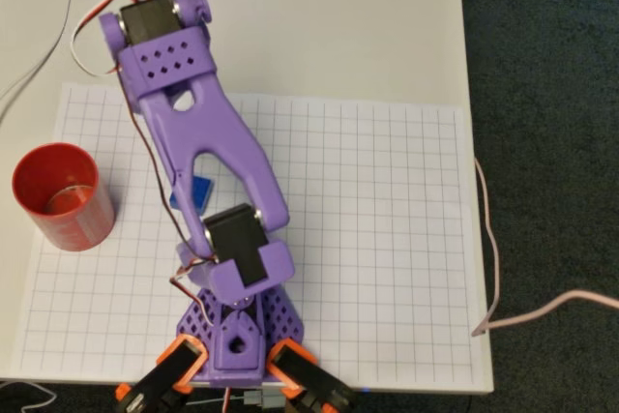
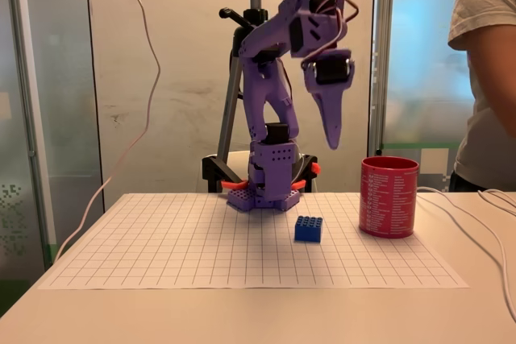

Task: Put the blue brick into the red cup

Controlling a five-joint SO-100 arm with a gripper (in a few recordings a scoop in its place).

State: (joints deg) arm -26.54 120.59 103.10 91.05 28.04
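Underneath everything, a pale table (image 2: 242, 312) carries a white sheet of grid paper (image 1: 387, 239), seen in the overhead view and in the fixed view. At the right edge of the fixed view a person (image 2: 488, 78) in a light shirt stands beside the table. On the paper's near edge in the overhead view, the purple arm (image 1: 208, 142) rises from its clamped base; in the fixed view it folds high above the sheet, and its gripper (image 2: 330, 130) hangs point down in the air, well above the paper and above the space between brick and cup. The fingers look pressed together into one narrow tip with nothing between them, though the angle makes this hard to confirm. The red cup (image 2: 389, 196) stands upright on the paper, at its left edge in the overhead view, with its mouth open to the camera. The blue brick (image 2: 309, 228) lies flat on the grid near the cup, apart from it, partly hidden under the arm in the overhead view (image 1: 198, 191).
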